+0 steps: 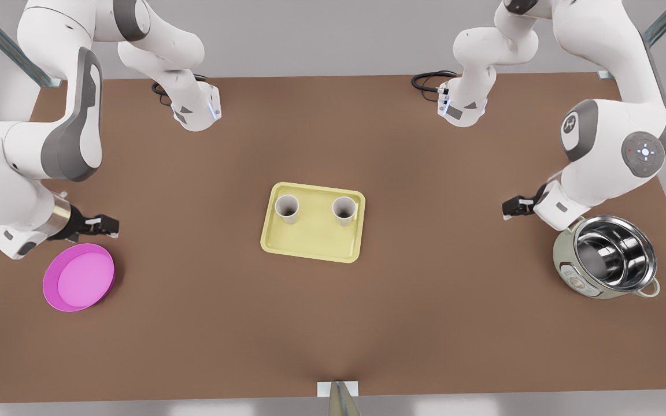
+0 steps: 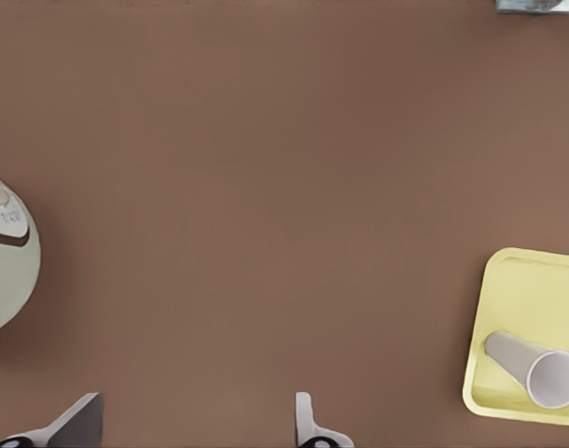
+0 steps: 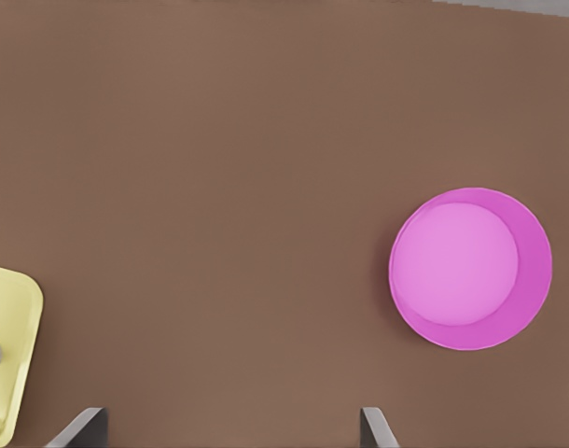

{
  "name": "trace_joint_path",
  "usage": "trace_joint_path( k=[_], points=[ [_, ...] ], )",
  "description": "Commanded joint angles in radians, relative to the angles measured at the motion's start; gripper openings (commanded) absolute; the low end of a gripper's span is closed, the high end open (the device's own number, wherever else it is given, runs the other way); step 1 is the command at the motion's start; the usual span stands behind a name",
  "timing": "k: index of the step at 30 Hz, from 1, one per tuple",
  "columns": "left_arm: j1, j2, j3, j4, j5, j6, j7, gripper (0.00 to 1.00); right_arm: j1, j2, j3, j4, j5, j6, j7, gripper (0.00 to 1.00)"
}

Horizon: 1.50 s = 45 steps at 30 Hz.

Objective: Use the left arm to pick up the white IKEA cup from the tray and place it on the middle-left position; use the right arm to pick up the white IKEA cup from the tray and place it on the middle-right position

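Left pincer (image 1: 511, 208) beside pot (image 1: 605, 257), agape

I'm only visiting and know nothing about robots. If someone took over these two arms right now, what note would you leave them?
Left gripper: fingers open, empty, beside the pale green rice cooker at the front view's right.
Right gripper: fingers open, empty, near the round magenta plate at the front view's left.
First white cup and second white cup stand upright on the pale yellow rectangular tray, mid-table.
Done: nothing yet.
Left: each arm takes one cup to the bare brown tabletop.
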Motion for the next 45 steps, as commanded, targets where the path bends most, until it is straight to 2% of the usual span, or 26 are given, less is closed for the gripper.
trace_joint_path(
  k=[1, 4, 5, 7, 10, 11, 13, 16, 19, 25, 27, 32, 36, 40, 43, 44, 45],
  points=[
    [-0.001, -0.003, 0.000, 0.001, -0.011, 0.065, -0.070, 1.00, 0.000, 0.000, 0.000, 0.002, 0.002, 0.053, -0.147, 1.00],
    [0.005, 0.028, 0.000, 0.001, -0.011, 0.071, -0.090, 1.00, 0.003, 0.000, 0.006, 0.002, 0.000, 0.053, -0.144, 1.00],
    [0.003, 0.028, 0.000, -0.002, -0.014, 0.069, -0.093, 1.00, 0.005, 0.008, 0.047, 0.001, 0.000, 0.043, -0.144, 1.00],
    [0.003, 0.029, 0.000, -0.004, -0.015, 0.066, -0.092, 1.00, 0.164, 0.014, 0.073, -0.007, 0.002, 0.036, -0.100, 1.00],
    [0.002, 0.029, 0.000, -0.007, -0.014, 0.065, -0.095, 1.00, 0.414, 0.067, 0.073, -0.018, 0.003, 0.018, 0.317, 1.00],
    [0.000, 0.029, 0.000, -0.009, -0.014, 0.065, -0.095, 1.00, 0.439, 0.080, 0.073, -0.083, 0.005, 0.094, 0.324, 1.00],
    [-0.001, 0.029, -0.001, -0.013, -0.015, 0.065, -0.093, 1.00, 0.454, -0.041, 0.102, -0.369, 0.006, 0.329, 0.356, 1.00],
    [-0.038, 0.028, -0.001, -0.012, 0.000, 0.051, -0.092, 1.00, 0.509, -0.083, 0.116, -0.522, 0.006, 0.455, 0.494, 1.00],
    [-0.052, 0.026, -0.003, -0.009, -0.012, 0.051, -0.093, 1.00, 0.523, -0.065, 0.136, -0.571, 0.006, 0.538, 0.547, 1.00],
    [-0.070, 0.052, -0.012, -0.022, 0.001, 0.065, -0.090, 1.00, 0.525, -0.022, 0.142, -0.608, 0.006, 0.541, 0.583, 1.00],
    [-0.072, 0.054, -0.012, -0.038, 0.006, 0.080, -0.089, 1.00, 0.526, -0.017, 0.142, -0.668, 0.006, 0.642, 0.583, 1.00],
    [-0.076, 0.060, -0.012, -0.044, 0.047, 0.104, 0.008, 1.00, 0.526, 0.017, 0.144, -0.671, 0.005, 0.664, 0.583, 1.00],
    [-0.081, -0.050, -0.012, -0.237, 0.046, 0.227, 0.057, 1.00, 0.520, 0.075, 0.142, -0.668, 0.005, 0.685, 0.583, 1.00],
    [-0.099, -0.037, -0.012, -0.234, 0.046, 0.213, 0.051, 1.00, 0.520, 0.101, 0.142, -0.671, 0.005, 0.685, 0.583, 1.00],
    [-0.132, -0.035, -0.012, -0.226, 0.044, 0.209, 0.016, 1.00, 0.517, 0.113, 0.142, -0.670, 0.005, 0.684, 0.581, 0.52],
    [-0.132, -0.030, -0.012, -0.222, 0.037, 0.209, 0.017, 1.00, 0.517, 0.119, 0.142, -0.670, 0.005, 0.684, 0.583, 0.41],
    [-0.141, -0.032, -0.012, -0.213, 0.037, 0.160, 0.017, 1.00, 0.517, 0.121, 0.142, -0.668, 0.005, 0.684, 0.581, 0.39]
  ],
)
